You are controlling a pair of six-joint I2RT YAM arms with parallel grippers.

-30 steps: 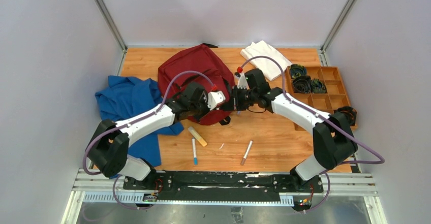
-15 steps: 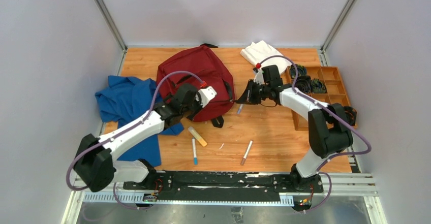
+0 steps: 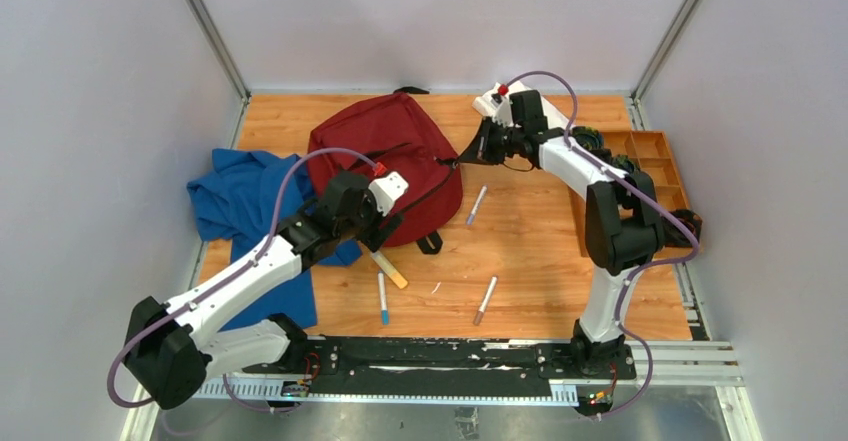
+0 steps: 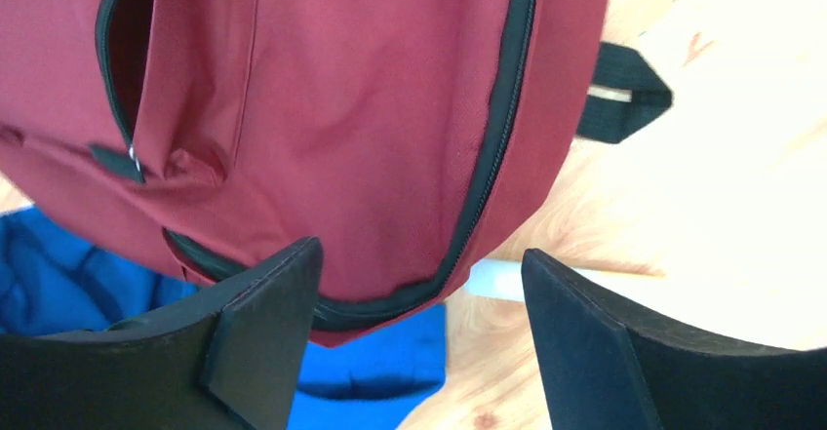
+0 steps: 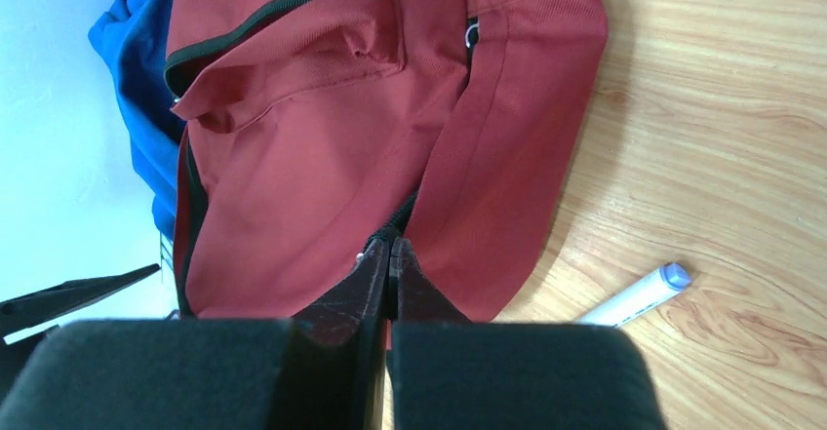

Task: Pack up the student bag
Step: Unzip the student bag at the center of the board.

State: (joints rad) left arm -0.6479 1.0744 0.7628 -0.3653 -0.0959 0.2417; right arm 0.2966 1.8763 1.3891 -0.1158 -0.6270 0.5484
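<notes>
right gripper (image 5: 390,254): fingers pressed tight together, clenched on the black zipper (image 5: 405,211) at the right edge of the student bag (image 3: 385,146) (a small metal pull shows just beside the tips).
right arm (image 3: 600,196): reaches across the far side of the table (image 3: 540,251), with its wrist turned toward the bag.
left gripper (image 4: 417,264): released, jaws wide apart, hanging over the bag's near edge; contact with the fabric cannot be told.
student bag: lies flat on the far centre-left of the table, dark red, with a black strap loop poking out at its near side.
blue garment (image 3: 240,201): spread to the left of the bag, touching it; in the left wrist view blue shows under the bag's lowest corner.
lilac-capped pen (image 3: 477,204): on bare wood just right of the bag, near the right gripper (also seen from the right wrist).
yellow highlighter (image 3: 390,269): just beyond the left gripper on the near side.
blue-tipped pen (image 3: 383,298): beside the highlighter, nearer the arm bases.
brown-tipped pen (image 3: 485,301): apart, toward the near centre.
orange tray (image 3: 655,176): at the table's right edge, partly hidden by the right arm.
</notes>
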